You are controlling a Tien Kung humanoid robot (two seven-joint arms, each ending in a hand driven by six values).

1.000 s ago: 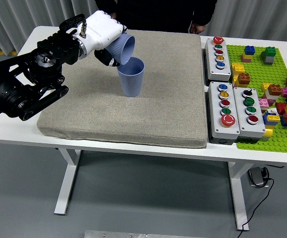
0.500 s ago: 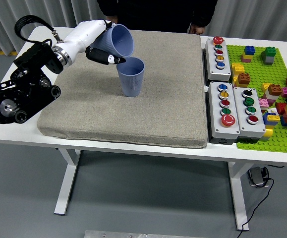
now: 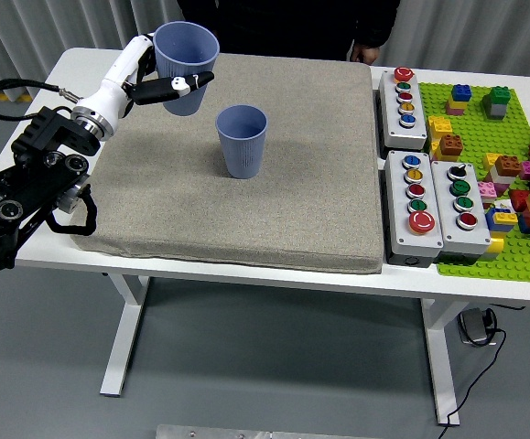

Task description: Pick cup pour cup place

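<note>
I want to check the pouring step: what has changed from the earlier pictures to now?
The left hand drew back to the left and turned its held cup from tipped over the standing cup back to upright, mouth up. It kept its grasp. The standing cup, the grey mat and the button boxes stayed put.

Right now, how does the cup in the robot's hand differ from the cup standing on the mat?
The held cup is lifted above the grey mat, gripped by the left hand; the standing cup rests on the mat with nothing touching it. The held cup is at the mat's far left corner; the standing cup is nearer the middle. Both are blue-grey, upright, open end up and look the same shape.
</note>
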